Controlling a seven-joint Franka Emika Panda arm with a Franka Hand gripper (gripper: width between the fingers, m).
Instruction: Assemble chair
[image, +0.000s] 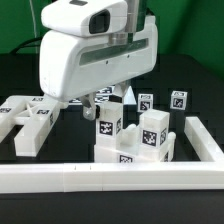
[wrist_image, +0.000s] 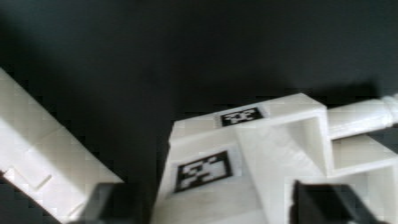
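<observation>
The chair's tagged white bar (wrist_image: 231, 165) is framed between the two fingers (wrist_image: 338, 205) of the gripper (wrist_image: 214, 208), one on each side. It is not actually clamped yet.

Here's a long white rail (image: 100, 178) stretching right across the front of the black table (image: 110, 210). At the exterior view's right it turns a corner and runs back along that side. Behind it all hangs a green backdrop (image: 15, 30).

Light: bright; white parts (image: 140, 135) stand out on black table (image: 20, 70).
Glare: arm (image: 95, 50) housing washed out.
Blur: wrist view soft, fingers (wrist_image: 103, 202) dark.
</observation>
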